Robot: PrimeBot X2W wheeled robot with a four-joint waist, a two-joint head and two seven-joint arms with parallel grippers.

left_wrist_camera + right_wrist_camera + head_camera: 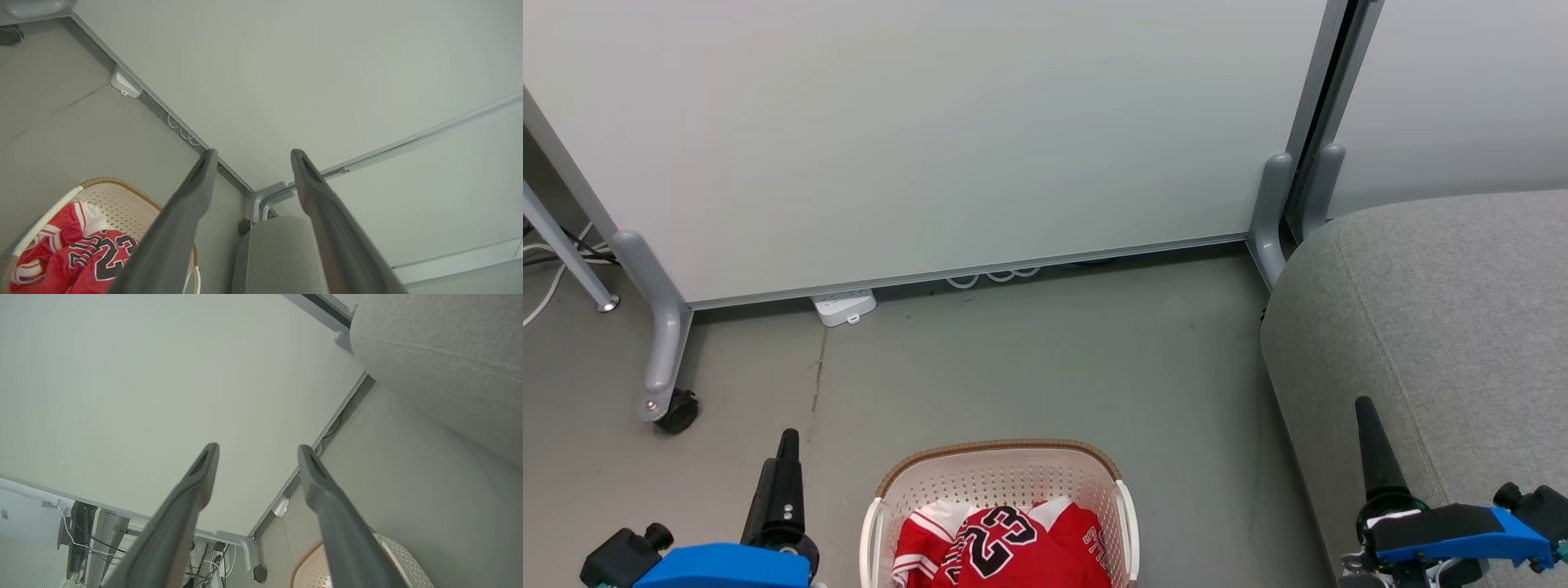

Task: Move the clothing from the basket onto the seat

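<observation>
The cream basket [1001,478] with a brown rim sits on the floor at the bottom centre of the head view. Inside lies the red clothing [1005,543]: a jersey showing a black "23" on top, and a striped red-and-white piece [920,539] at its left. The grey seat [1437,327] fills the right side. My left gripper [786,445] stands left of the basket, open and empty, as its wrist view confirms [253,157]. My right gripper [1364,412] is over the seat, near its left edge, open with nothing between its fingers [256,451].
A white partition panel [931,131] on grey wheeled legs [662,343] closes off the back. A white power strip [843,306] and cables lie at its foot. Bare grey floor [1045,359] stretches between the panel, basket and seat.
</observation>
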